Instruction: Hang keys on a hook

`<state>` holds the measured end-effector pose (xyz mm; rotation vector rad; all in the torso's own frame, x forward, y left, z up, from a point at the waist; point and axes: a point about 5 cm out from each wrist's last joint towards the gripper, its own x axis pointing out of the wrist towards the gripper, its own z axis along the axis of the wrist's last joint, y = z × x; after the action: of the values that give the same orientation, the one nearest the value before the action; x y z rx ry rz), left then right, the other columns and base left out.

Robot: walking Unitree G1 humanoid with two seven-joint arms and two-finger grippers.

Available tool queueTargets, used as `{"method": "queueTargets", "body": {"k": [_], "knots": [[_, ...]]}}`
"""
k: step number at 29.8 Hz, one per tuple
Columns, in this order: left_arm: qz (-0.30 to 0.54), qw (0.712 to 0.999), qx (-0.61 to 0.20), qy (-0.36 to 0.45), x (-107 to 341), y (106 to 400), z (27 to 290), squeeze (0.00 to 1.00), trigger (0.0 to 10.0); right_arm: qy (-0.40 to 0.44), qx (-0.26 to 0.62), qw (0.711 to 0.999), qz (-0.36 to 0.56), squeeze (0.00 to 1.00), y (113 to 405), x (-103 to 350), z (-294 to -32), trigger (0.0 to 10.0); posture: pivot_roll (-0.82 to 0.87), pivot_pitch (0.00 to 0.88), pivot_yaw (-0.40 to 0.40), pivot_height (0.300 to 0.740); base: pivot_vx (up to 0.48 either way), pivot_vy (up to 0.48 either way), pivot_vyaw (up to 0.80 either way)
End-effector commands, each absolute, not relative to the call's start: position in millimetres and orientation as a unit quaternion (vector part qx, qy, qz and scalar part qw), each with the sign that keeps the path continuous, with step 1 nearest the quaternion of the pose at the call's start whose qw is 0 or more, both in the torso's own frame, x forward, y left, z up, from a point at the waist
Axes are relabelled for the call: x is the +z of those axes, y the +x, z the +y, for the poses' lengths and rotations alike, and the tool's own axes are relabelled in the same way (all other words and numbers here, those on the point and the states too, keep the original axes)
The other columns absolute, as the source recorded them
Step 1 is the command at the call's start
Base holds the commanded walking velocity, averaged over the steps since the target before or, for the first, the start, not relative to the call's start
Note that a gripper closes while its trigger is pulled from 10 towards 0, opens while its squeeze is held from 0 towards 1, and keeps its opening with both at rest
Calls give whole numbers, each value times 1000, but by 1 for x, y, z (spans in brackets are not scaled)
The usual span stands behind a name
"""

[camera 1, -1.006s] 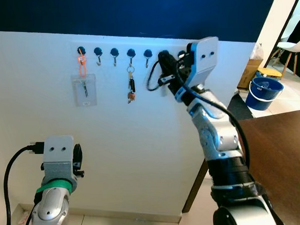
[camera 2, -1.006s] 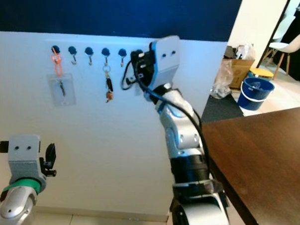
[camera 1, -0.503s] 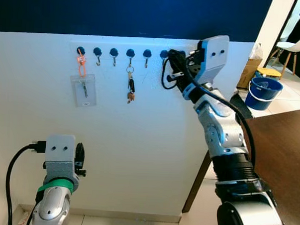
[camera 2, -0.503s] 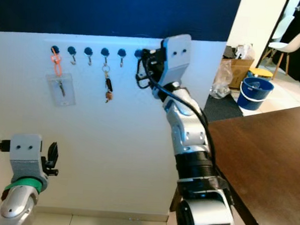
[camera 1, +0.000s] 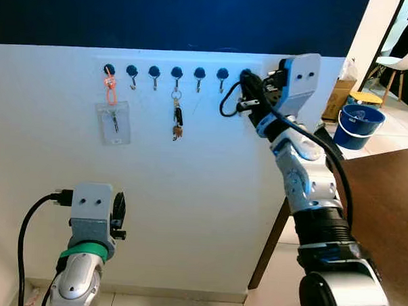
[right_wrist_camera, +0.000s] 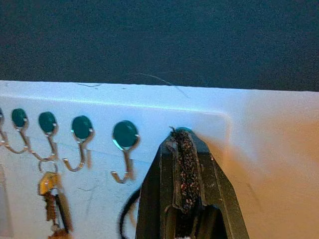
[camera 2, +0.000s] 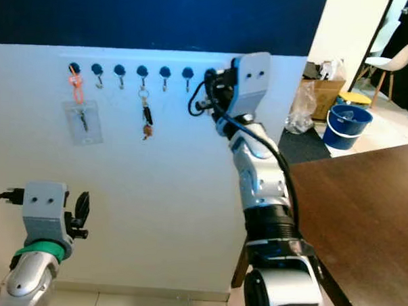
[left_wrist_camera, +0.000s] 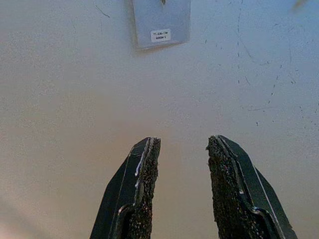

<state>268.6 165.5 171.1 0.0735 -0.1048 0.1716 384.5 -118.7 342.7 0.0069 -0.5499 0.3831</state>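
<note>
A row of dark round-headed hooks (camera 1: 176, 73) runs along the white wall. A bunch of keys (camera 1: 176, 118) hangs on the fourth hook, and an orange clip with a clear badge holder (camera 1: 111, 120) hangs on the first. My right gripper (camera 1: 246, 76) is raised to the right end of the row. In the right wrist view its fingers (right_wrist_camera: 183, 133) are pressed shut, their tip against a round hook head just past an empty hook (right_wrist_camera: 124, 137). They hold a black cord loop. My left gripper (left_wrist_camera: 182, 142) is open, low, and faces bare wall below the badge holder (left_wrist_camera: 160, 22).
A dark brown table (camera 1: 385, 195) stands at the right past the wall's end. Beyond it are a blue bucket (camera 1: 359, 126), a cardboard box (camera 1: 338, 98) and a white chair (camera 1: 397, 66). A black cable (camera 1: 226, 103) loops off my right wrist.
My right gripper has slid to the right along the hook row, uncovering one more hook. My left arm has shifted slightly to the right.
</note>
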Motion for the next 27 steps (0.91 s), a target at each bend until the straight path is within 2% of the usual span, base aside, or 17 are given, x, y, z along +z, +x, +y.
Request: {"method": "queueTargets", "body": {"k": [1, 8, 23, 27], "knots": [[-52, 994, 85, 36, 170, 267, 167, 0, 10000, 10, 167, 951, -261, 0, 386, 336, -126, 10000, -179, 34, 111, 740, 0, 0, 0], [-50, 994, 87, 37, 169, 266, 168, 0, 10000, 13, 147, 962, -231, 0, 388, 318, -134, 10000, -176, 40, 113, 740, 0, 0, 0], [-48, 995, 84, 38, 169, 266, 168, 0, 10000, 9, 159, 971, -178, 0, 385, 288, -128, 10000, -168, 58, 118, 740, 0, 0, 0], [-74, 994, 76, 26, 176, 266, 166, 0, 10000, 12, 161, 972, -173, 0, 384, 286, -127, 10000, -168, 58, 118, 740, 0, 0, 0]]}}
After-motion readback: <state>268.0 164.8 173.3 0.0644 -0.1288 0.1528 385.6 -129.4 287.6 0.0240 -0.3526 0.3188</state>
